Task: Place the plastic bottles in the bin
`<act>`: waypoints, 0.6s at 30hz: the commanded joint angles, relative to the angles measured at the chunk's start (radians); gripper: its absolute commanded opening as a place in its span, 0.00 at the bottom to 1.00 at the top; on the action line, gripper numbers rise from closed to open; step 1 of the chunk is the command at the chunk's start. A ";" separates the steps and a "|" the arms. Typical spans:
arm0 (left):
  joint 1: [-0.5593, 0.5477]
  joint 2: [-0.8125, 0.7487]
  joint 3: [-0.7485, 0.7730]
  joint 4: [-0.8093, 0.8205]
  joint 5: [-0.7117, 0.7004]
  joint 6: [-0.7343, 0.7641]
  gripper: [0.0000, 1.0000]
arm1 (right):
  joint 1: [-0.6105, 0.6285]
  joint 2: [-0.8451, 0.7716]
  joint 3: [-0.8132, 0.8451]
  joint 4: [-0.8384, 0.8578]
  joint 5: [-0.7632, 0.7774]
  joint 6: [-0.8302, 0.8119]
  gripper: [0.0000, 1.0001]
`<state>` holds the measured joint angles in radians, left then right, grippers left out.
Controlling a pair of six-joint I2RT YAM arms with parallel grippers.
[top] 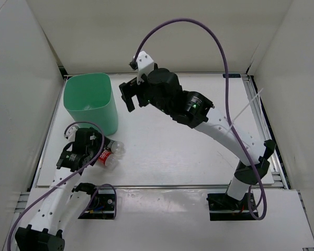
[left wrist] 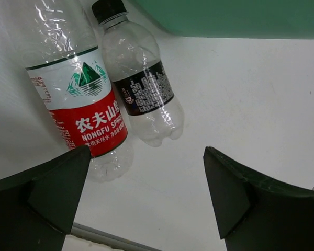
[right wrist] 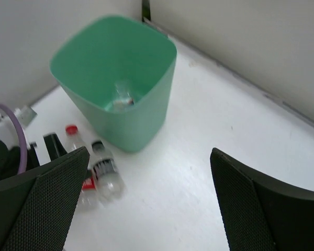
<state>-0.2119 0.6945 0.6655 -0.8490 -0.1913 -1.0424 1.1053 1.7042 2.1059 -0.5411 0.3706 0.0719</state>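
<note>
Picking: left jaws apart, facing Nongfu bottle (left wrist: 89, 115); right jaws apart, empty, beside bin (right wrist: 146, 99). Next: advance left, clamp.

A white bench (top: 167, 157) seen from above, boxed in on three sides by plain off-white panels: a left wall (top: 15, 104), a back wall (top: 94, 31) and a right wall (top: 298, 78). Dark gaps show at the two far corners where the panels meet. A silver metal rail (top: 255, 110) runs along the bench's right edge. A lower white board (top: 162, 214) lies at the near side. The light is bright and even, with soft shadows.
</note>
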 commanded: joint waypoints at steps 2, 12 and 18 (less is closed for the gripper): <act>-0.004 0.016 -0.070 0.096 -0.014 -0.088 1.00 | -0.001 -0.092 -0.023 -0.100 0.050 0.008 1.00; 0.060 0.033 -0.245 0.209 -0.031 -0.125 1.00 | -0.001 -0.192 -0.093 -0.206 0.090 0.017 1.00; 0.069 0.033 -0.336 0.254 -0.031 -0.159 0.90 | -0.001 -0.228 -0.093 -0.258 0.100 0.026 1.00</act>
<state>-0.1535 0.7303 0.3496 -0.6395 -0.2058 -1.1793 1.1053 1.5017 2.0109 -0.7635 0.4477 0.0956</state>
